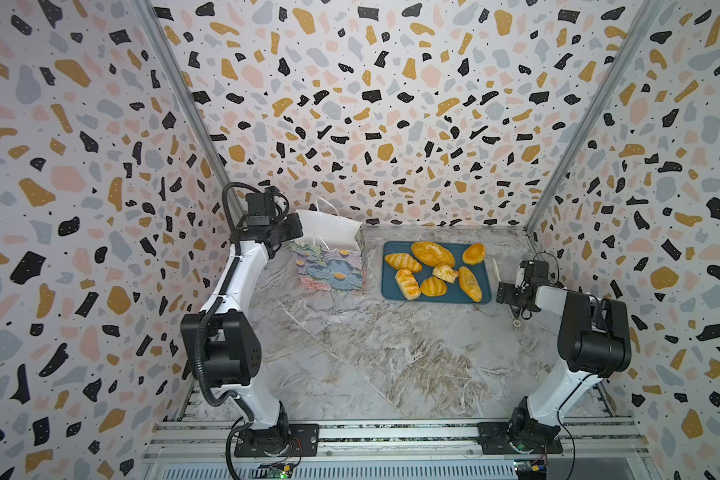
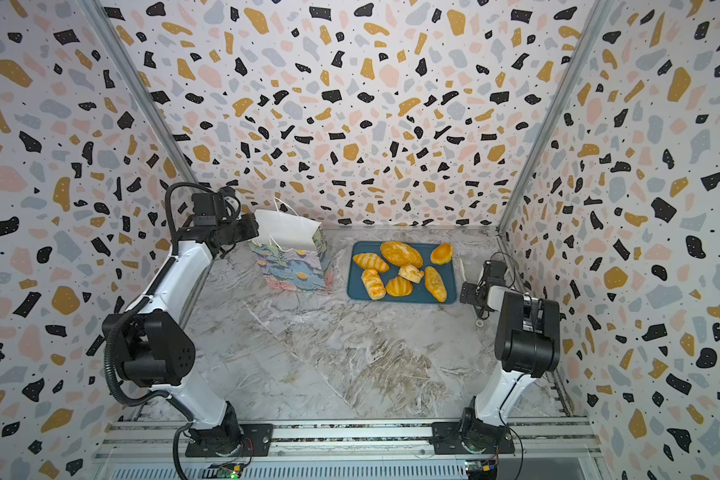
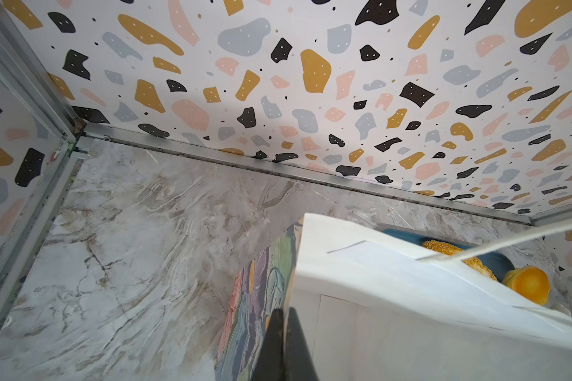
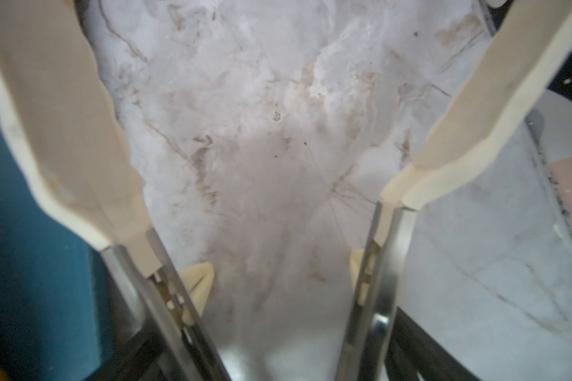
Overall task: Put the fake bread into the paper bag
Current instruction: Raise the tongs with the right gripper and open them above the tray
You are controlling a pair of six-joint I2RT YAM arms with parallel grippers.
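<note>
Pinches rim of paper bag [image 1: 329,266] in left claw [image 3: 283,343], just left of tray [image 1: 389,291]. Holds right claw [image 4: 278,49] open around tongs, over bench [image 1: 371,353] right of tray. Shows all fake bread [image 1: 432,253] on tray.

A grey-veined, marble-patterned surface [image 1: 350,353] carries a flower-printed paper bag [image 1: 329,270], standing upright near the back wall, with a flat dark-teal tray [image 1: 388,286] lying just beside it.

Robot lab test cell, terrazzo-print walls [image 1: 391,83], marble-look tabletop [image 1: 371,353], aluminium rail [image 1: 391,434]
</note>
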